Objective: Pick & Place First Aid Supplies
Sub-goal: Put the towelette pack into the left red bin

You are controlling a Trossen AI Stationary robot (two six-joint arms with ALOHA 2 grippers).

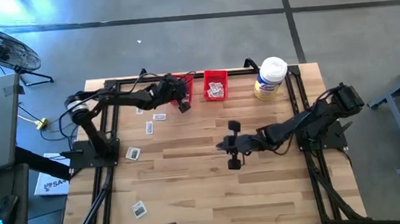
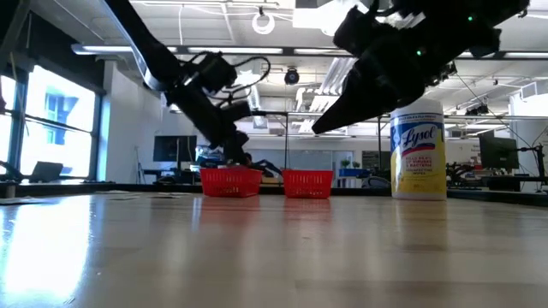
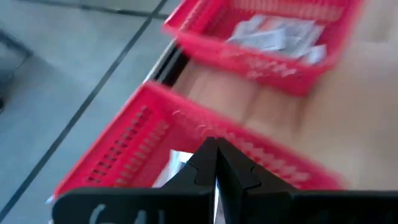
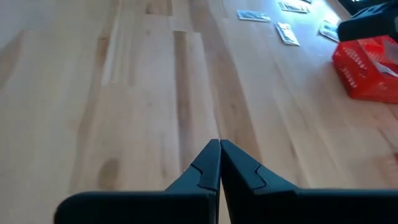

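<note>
Two bins (image 1: 216, 86) side by side at far edge – jar (image 1: 270, 78) right of them – loose packets (image 1: 134, 152) on table's left half.

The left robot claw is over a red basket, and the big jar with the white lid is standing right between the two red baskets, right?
Not quite. The left gripper is over a red basket, but the jar stands off to the side, beyond the other basket, as the high view shows.

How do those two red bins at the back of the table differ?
The left red bin sits under the left gripper and is mostly hidden; the right red bin stands in plain sight. The right one holds a pile of white packets; the left shows only a single packet. Both are red and slatted.
</note>
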